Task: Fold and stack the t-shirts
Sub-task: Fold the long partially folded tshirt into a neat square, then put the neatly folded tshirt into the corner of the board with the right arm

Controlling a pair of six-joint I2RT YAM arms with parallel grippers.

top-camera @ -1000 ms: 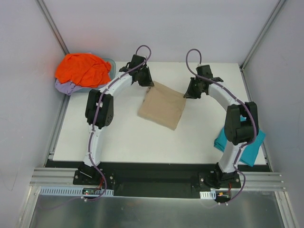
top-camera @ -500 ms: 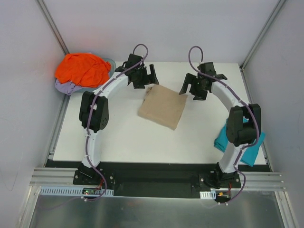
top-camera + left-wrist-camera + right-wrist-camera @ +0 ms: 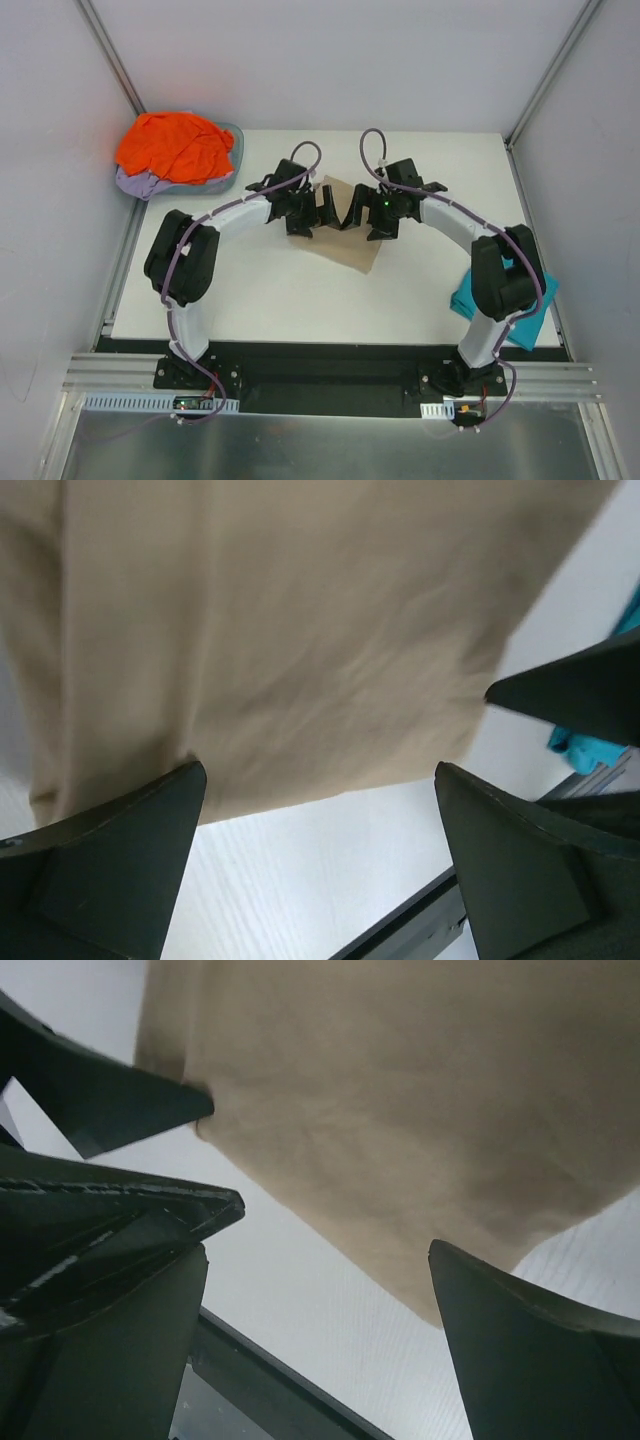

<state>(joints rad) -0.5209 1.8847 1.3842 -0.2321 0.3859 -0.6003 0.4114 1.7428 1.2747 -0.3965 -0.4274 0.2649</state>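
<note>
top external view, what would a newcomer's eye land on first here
The bright orange t-shirt heaped at the far left corner pops first. Mid-table, the left tool and right tool hang open over a folded tan t-shirt; a teal t-shirt lies at the right edge.

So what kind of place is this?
Probably a robotics lab test cell: left arm and right arm mounted along an aluminium rail, plain panel walls enclosing a white table.
</note>
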